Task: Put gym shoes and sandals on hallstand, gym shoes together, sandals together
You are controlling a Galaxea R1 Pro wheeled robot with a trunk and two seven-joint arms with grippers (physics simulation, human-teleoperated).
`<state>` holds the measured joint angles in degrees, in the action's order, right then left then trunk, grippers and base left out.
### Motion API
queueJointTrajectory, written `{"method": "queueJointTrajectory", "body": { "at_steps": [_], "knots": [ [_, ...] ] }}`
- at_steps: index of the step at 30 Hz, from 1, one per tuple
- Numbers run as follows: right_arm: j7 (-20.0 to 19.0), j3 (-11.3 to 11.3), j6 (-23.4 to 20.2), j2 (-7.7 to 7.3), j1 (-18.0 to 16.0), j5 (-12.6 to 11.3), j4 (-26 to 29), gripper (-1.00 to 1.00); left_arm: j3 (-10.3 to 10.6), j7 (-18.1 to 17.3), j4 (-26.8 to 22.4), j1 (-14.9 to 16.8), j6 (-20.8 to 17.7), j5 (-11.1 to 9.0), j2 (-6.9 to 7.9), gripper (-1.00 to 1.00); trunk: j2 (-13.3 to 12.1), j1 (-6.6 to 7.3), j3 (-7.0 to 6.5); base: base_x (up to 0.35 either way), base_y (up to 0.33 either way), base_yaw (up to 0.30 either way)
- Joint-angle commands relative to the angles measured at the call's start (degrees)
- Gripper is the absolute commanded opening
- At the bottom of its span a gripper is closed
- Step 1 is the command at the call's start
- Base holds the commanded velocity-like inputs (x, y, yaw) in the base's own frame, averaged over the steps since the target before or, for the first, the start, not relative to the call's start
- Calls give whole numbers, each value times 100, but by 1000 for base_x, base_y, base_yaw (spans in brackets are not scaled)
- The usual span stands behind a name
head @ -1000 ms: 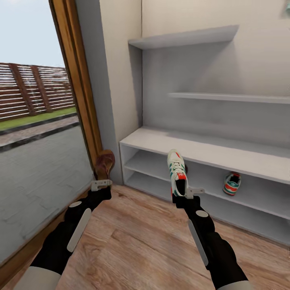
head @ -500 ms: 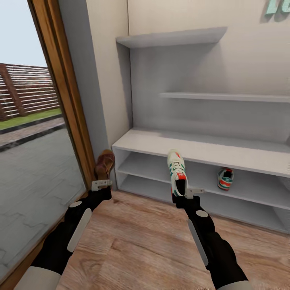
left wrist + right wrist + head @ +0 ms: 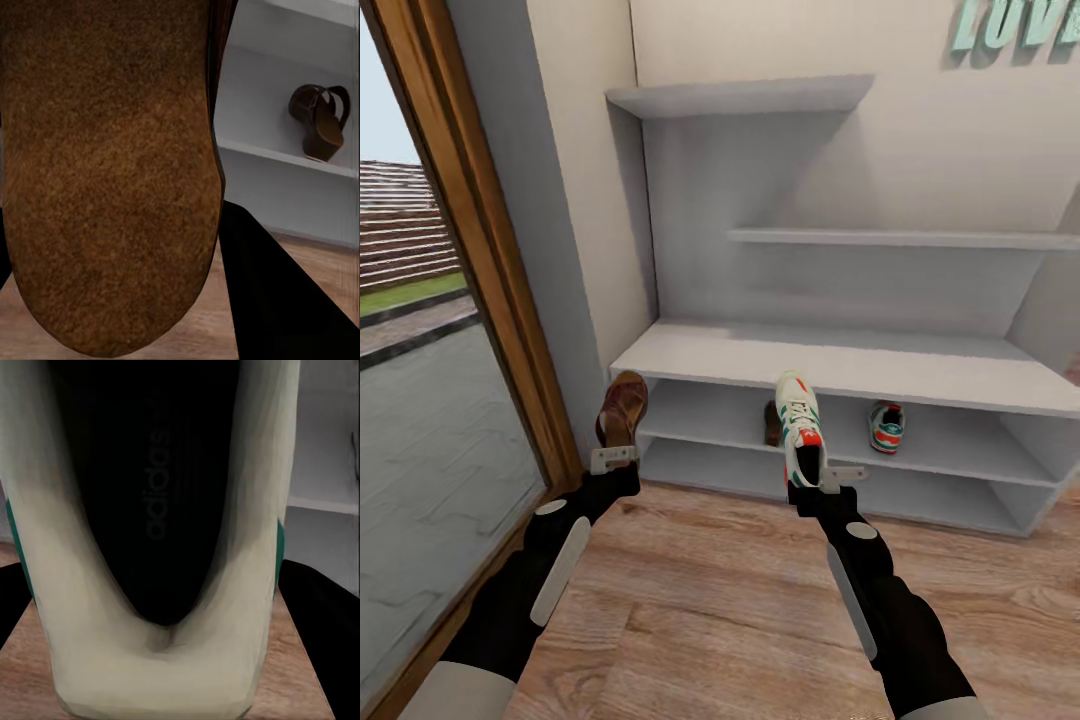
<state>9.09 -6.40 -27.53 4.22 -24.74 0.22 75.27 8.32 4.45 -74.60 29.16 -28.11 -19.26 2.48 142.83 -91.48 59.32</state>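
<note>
Right claw around gym shoe

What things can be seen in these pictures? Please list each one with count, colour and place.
Gym shoes: 2, white with green and red; one held upright in right claw, one on the rack's middle shelf.
Sandals: 2, brown; one held in left claw, one on the middle shelf.
Hallstand: 1, white, against the wall.
Floor: light brown wood planks.
Lettering: teal, on the wall.
Window frame: 1, wooden.
Left claw, right claw: each shut on footwear.
</note>
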Motion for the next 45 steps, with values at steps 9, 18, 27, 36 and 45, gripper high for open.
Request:
{"method": "queueJointTrajectory", "body": {
  "at_steps": [9, 18, 27, 36, 45],
  "knots": [
    [31, -10, -36, 0, -5, 4, 5, -100, 13, 34, -10, 2, -27, -43, -25, -100, 2, 1, 6, -40, 4, -265],
    [31, -9, -35, 0, -5, 4, 5, -100, 12, 33, -10, 2, -27, -43, -71, -100, 2, 1, 6, -157, 92, -178],
    [31, -10, -37, 0, -5, 4, 5, -100, 13, 33, -10, 2, -27, -43, -72, -100, 2, 1, 6, -33, 23, -10],
    [31, -9, -36, 0, -5, 4, 5, -100, 12, 29, -2, 2, -19, -51, -72, -100, 2, 1, 6, -108, 129, 0],
    [28, 57, -34, -37, -5, -47, 6, -100, 12, 25, 180, 2, -17, -46, -72, -100, 2, 1, 6, -1, 1, 0]
  ]
}}
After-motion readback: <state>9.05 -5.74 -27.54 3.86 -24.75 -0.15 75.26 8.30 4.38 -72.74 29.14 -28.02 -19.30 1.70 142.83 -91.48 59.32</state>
